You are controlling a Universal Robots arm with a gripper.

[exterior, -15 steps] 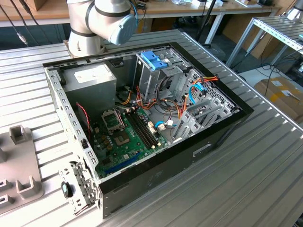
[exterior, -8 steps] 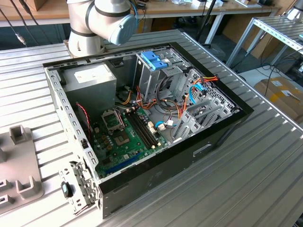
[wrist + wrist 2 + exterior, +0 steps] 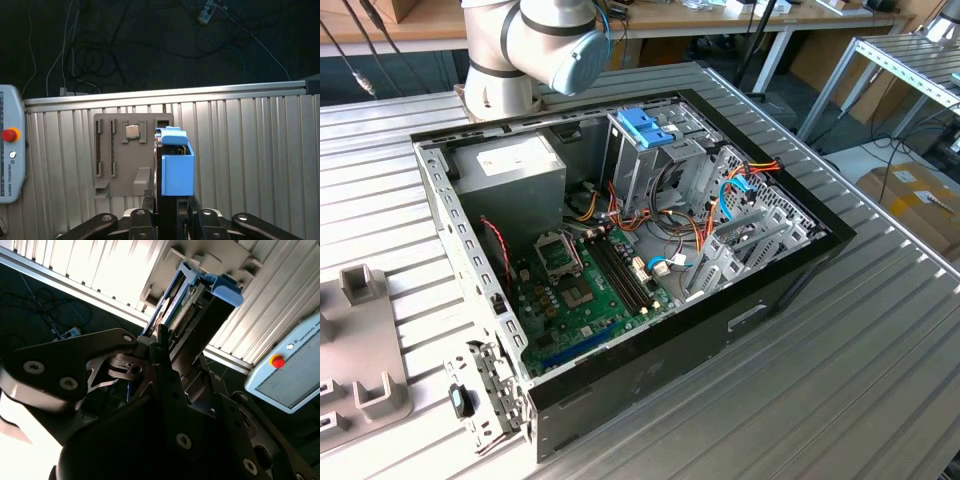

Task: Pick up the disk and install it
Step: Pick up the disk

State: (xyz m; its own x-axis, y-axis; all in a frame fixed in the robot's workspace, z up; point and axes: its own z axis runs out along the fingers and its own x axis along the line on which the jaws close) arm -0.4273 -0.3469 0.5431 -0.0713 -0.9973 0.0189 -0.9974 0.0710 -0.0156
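Note:
In both wrist views the disk (image 3: 176,167) stands on edge between my fingers, a thin dark slab with a light blue plastic carrier (image 3: 223,289) around its far end. My gripper (image 3: 169,212) is shut on the disk, and its black linkages (image 3: 75,370) spread out to either side. Just beyond the disk lies a grey holder plate (image 3: 131,155) on the ribbed metal table. I cannot tell whether the disk still touches that plate. In the exterior view the open computer case (image 3: 800,265) lies on the table, with its tall metal drive cage (image 3: 638,170) topped by a blue bracket (image 3: 645,128).
A small square chip (image 3: 132,131) sits in the holder plate. A teach pendant with a red button (image 3: 9,150) lies at the table edge. Cables trail over the dark floor (image 3: 150,40). Grey fixtures (image 3: 360,340) stand at the exterior view's left, and the arm's base (image 3: 535,40) behind the case.

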